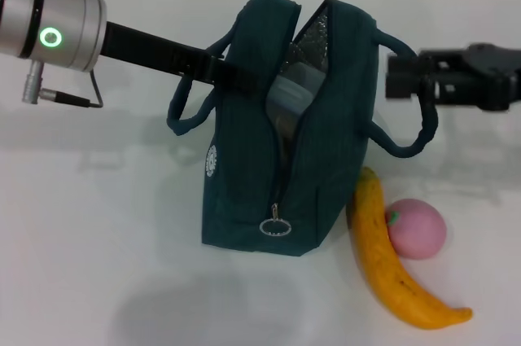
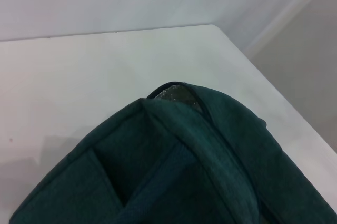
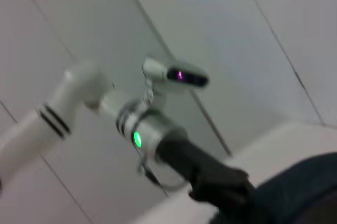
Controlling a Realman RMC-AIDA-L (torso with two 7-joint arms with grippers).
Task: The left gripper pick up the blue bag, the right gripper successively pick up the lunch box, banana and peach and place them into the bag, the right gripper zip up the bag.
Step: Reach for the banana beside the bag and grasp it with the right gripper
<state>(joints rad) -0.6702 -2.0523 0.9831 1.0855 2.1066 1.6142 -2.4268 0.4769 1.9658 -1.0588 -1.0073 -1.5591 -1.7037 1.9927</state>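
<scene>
from the head camera, the blue bag (image 1: 273, 159) stands upright on the white table (image 1: 98, 224), its zipper open along the top and its foil lining showing. the left gripper (image 1: 213, 71) reaches in from the left past the bag's near handle and seems to be clamped on the bag's left side, though the fingers are dark against the fabric. the right gripper (image 1: 400, 76) hangs beside the bag's other handle, high above the fruit, holding nothing; i cannot tell whether its jaws are apart or together. a pale shape inside the opening may be the lunch box (image 1: 285, 100), so i judge that step likely done. the banana (image 1: 387, 260) and the peach (image 1: 416, 229) lie touching each other just beside the bag's right side, both yet to go in, and the zip ring (image 1: 275, 227) hangs low, so closing is left too.

at the left wrist, only the bag's top edge (image 2: 179, 145) and a sliver of foil show; no fingers appear.

at the right wrist, the view points away from the table at the other arm's green ring (image 3: 137, 139) and a corner of teal fabric (image 3: 300, 187); its own fingers are out of frame.
</scene>
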